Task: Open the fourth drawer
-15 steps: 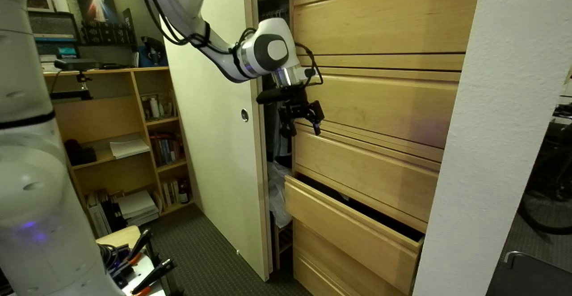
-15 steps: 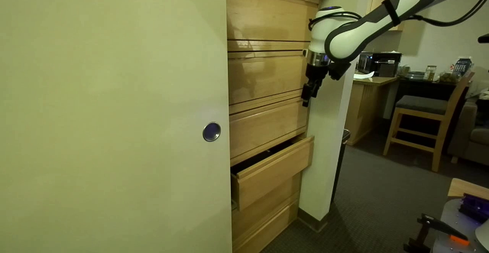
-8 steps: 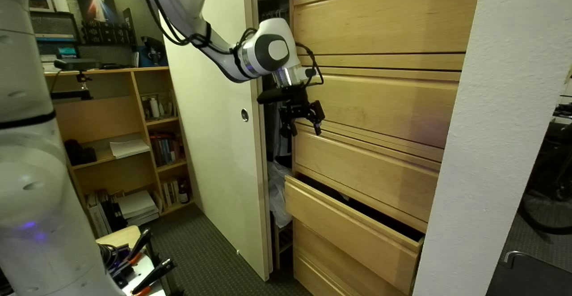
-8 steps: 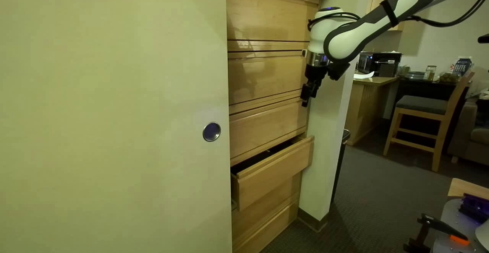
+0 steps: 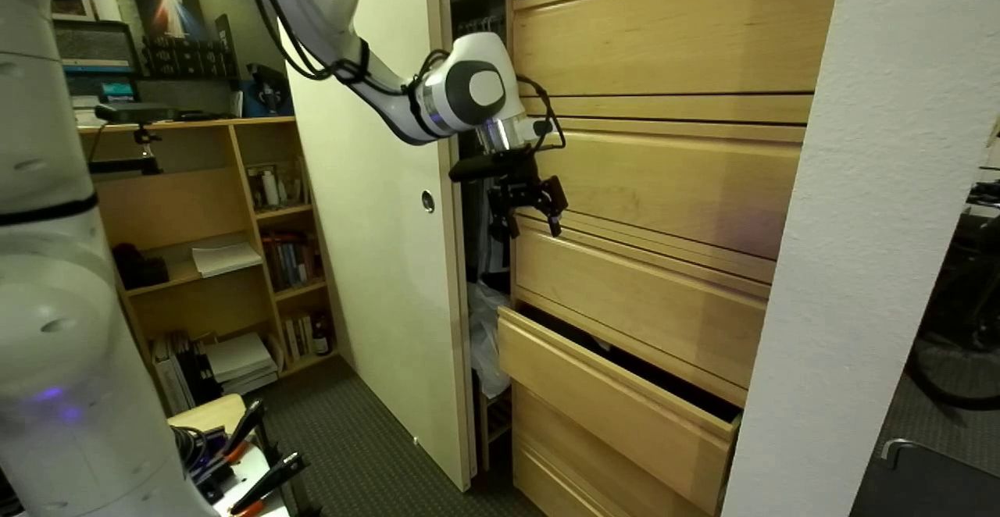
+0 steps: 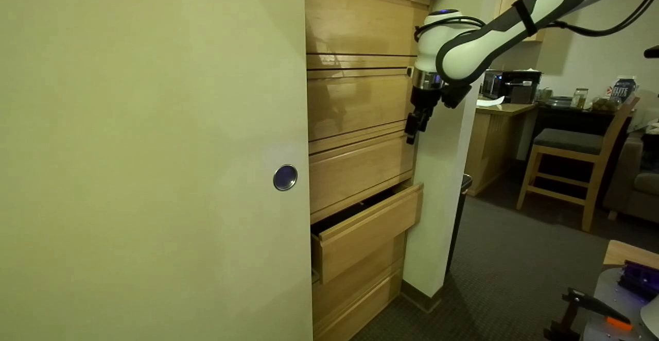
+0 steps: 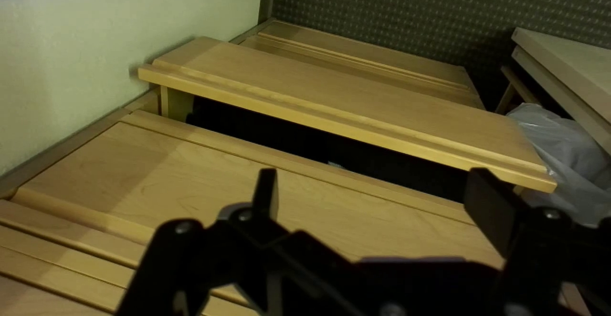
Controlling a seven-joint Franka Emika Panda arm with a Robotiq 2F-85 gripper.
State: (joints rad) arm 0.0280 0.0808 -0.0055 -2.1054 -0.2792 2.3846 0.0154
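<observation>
The fourth drawer stands partly pulled out of the blond-wood dresser in both exterior views (image 5: pixel 613 404) (image 6: pixel 370 235). Its plain front also shows in the wrist view (image 7: pixel 353 99). The gap behind the front is dark, with a small pale patch of its contents (image 7: pixel 337 164). My gripper (image 5: pixel 534 228) is open and empty, with its jaws wide apart. It hangs fingers-down above the drawer, in front of the closed drawer fronts higher up, and is apart from the open drawer. It also shows in the other views (image 6: pixel 411 137) (image 7: pixel 371 180).
Closed drawer fronts lie above (image 5: pixel 637 306) and below (image 6: pixel 360 305) the open one. A sliding door (image 5: pixel 383 228) stands on one side and a white wall end (image 6: pixel 432 217) on the other. A plastic bag (image 7: pixel 568 144) hangs beside the dresser.
</observation>
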